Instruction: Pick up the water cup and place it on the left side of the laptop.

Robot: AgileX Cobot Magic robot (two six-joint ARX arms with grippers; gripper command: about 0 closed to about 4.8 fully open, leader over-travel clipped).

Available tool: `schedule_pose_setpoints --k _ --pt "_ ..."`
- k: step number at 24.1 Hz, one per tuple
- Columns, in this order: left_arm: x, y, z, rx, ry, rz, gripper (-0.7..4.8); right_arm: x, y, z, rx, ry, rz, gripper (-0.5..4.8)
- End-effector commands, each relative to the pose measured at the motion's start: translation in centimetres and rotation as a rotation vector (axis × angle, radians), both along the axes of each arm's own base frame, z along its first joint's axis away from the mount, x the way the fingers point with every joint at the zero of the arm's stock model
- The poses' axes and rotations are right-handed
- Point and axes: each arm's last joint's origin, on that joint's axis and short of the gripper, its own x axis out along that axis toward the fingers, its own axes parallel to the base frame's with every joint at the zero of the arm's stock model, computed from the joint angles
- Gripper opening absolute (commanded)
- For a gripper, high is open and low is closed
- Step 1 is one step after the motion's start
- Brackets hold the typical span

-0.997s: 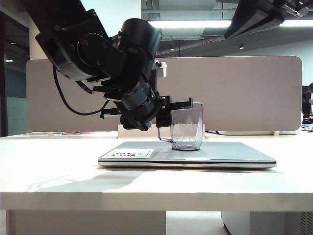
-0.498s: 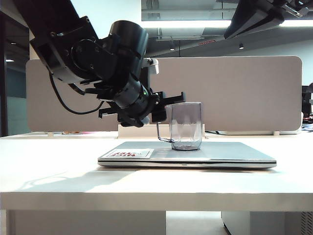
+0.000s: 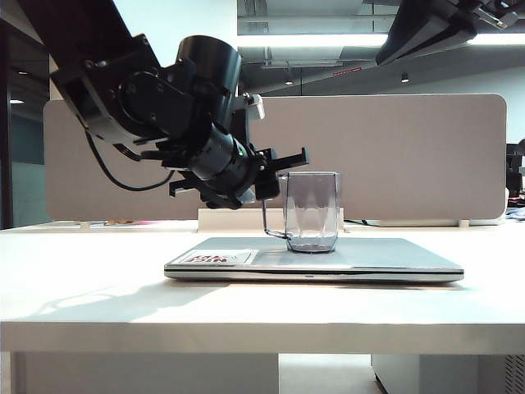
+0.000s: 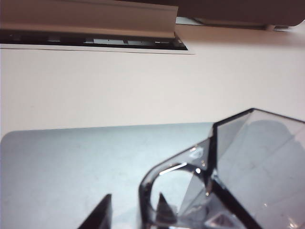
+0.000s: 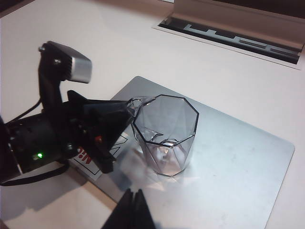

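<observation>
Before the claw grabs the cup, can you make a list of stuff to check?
1. Cup upright on the laptop: ok.
2. Left claw open: ok.
3. Left claw lined up on the cup's handle: ok, one finger pokes through the handle's loop.
4. Firm grip on the cup: not ok, jaws not closed yet.
5. Right claw shut and away from the cup: ok.
6. Free table left of the laptop: ok.
</observation>
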Motion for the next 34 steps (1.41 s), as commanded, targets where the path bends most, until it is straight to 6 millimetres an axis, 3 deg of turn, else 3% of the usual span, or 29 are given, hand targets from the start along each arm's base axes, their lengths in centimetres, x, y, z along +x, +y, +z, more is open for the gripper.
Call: schedule_pose_setpoints --k 1,12,14,28,34 --pt "0.4 -0.2 0.1 -0.016 -0.01 -0.029 0.71 0.0 0.0 0.4 0.014 -0.021 0.0 -0.02" --pt "1.1 -0.7 -0.7 -0.015 -0.008 -0.041 0.46 0.0 0.0 0.3 0.013 -0.02 0.0 -0.02" --pt "1.1 -0.7 -0.8 -0.014 -0.009 -0.041 0.21 0.0 0.0 0.3 0.013 -0.02 0.0 -0.02" --pt "1.1 -0.8 -0.2 0.028 -0.051 -0.097 -0.06 0.0 0.0 0.3 0.013 -0.019 0.0 -0.02" --pt "0.7 1.3 3.7 0.094 -0.014 -0.085 -0.06 0.0 0.0 0.3 0.013 -0.019 0.0 -0.02"
